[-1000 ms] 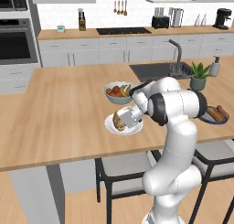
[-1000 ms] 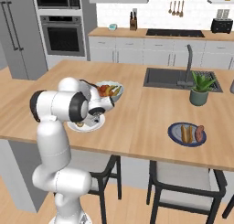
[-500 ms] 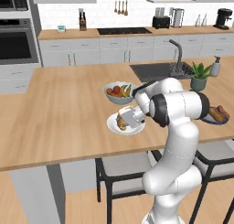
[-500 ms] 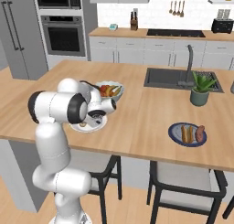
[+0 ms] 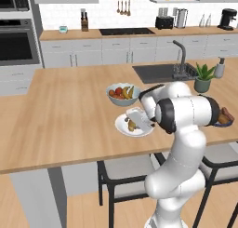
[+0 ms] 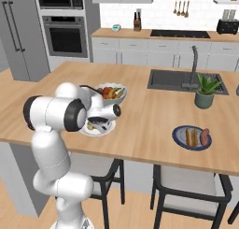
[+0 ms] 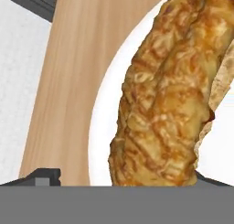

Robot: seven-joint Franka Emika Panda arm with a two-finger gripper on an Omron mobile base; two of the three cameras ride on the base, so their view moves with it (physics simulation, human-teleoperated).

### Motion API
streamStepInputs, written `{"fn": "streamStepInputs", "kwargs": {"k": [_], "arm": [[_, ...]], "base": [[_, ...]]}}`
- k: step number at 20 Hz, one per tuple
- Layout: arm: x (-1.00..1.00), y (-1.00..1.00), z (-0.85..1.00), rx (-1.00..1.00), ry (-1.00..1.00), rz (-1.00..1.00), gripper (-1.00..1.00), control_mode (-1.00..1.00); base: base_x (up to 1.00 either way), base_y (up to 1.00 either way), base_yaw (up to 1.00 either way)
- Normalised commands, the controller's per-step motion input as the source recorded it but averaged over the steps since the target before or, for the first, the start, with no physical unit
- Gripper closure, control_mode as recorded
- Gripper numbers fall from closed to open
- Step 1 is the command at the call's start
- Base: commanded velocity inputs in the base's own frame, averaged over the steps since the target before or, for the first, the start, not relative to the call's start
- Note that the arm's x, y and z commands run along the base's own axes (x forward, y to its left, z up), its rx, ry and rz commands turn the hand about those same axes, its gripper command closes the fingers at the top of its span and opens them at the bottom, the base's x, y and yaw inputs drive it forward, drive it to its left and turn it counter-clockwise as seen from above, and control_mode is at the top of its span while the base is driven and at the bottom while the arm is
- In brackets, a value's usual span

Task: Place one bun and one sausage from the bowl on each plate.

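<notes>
- On the light wooden island counter, a round white plate lies just in front of the robot arm, with food on it.
- The gripper hangs low over this plate, pointing down at it.
- In the hand view, the gripper has its two dark fingertips standing wide apart, one on either side of the near end of a long golden-brown baked bun.
- The bun lies flat on the plate; the fingertip on the left of that view is clear of it, so the jaws are parted and hold nothing.
- A paler tan piece lies against the bun's far side; what it is cannot be told.
- A pale grey-white bowl of colourful fruit stands just behind the plate.
- The wide, shallow, dark-rimmed round plate sits well apart to the right near the counter's front edge, holding tan buns and a reddish sausage.
</notes>
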Motion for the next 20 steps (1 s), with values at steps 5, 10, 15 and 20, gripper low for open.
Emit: {"fn": "streamStepInputs", "kwargs": {"k": [5, 10, 15, 20], "arm": [[-0.48, -0.35, 0.24, -0.03, 0.04, -0.27, -1.00, -1.00], [-0.61, -0.01, 1.00, -0.09, 0.00, -0.24, -1.00, -1.00], [-0.42, 0.00, 0.92, -0.19, 0.03, -0.24, -1.00, -1.00], [-0.67, 0.00, 0.66, -0.29, 0.05, -0.18, -1.00, -1.00]], "base": [[0.00, 0.00, 0.00], [0.00, 0.00, 0.00], [0.00, 0.00, 0.00], [0.00, 0.00, 0.00]]}}
